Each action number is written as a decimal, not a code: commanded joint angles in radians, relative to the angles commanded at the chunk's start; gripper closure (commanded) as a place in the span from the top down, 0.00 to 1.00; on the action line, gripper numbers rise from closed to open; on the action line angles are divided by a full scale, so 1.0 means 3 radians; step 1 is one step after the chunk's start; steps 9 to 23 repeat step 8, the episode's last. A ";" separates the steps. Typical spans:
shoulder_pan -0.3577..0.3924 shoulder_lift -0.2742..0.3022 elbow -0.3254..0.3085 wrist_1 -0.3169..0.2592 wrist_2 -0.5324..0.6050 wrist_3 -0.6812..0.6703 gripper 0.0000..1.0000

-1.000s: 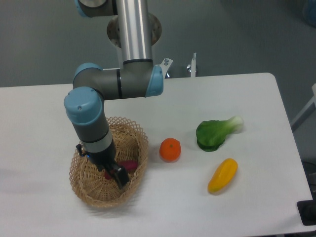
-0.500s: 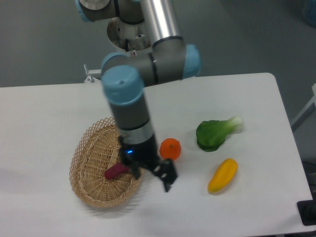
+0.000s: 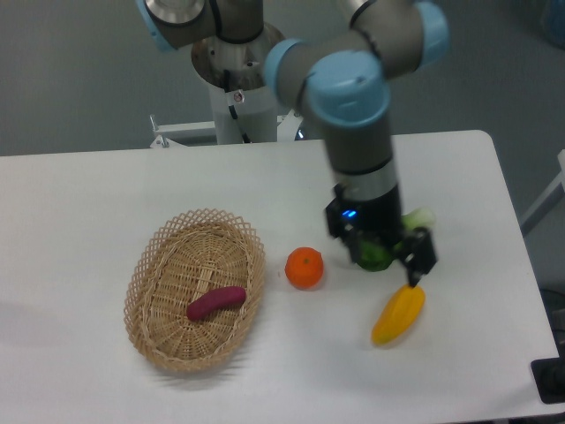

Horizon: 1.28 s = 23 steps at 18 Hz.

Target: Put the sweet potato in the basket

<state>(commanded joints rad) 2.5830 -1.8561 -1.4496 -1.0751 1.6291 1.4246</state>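
The magenta sweet potato (image 3: 215, 302) lies inside the tan wicker basket (image 3: 155, 269) at the left of the table. My gripper (image 3: 388, 265) is far to the right of the basket, above the green vegetable and just over the upper end of the yellow vegetable. Its fingers are apart and hold nothing.
A round orange fruit (image 3: 305, 268) sits just right of the basket. A green leafy vegetable (image 3: 420, 219) is mostly hidden behind the gripper. A yellow elongated vegetable (image 3: 398, 314) lies at the front right. The arm's base (image 3: 234, 79) stands at the back edge.
The gripper has left the sweet potato lying in the basket and swung right across the table, from the basket, past the orange, to above the green and yellow vegetables.
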 joint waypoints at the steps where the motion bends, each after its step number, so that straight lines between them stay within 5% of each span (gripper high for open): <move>1: 0.0077 0.0030 0.0005 -0.0072 -0.0026 0.0174 1.00; 5: 0.0246 0.0102 -0.0015 -0.0170 -0.0036 0.0579 1.00; 23: 0.0246 0.0107 -0.0015 -0.0159 -0.0041 0.0580 1.00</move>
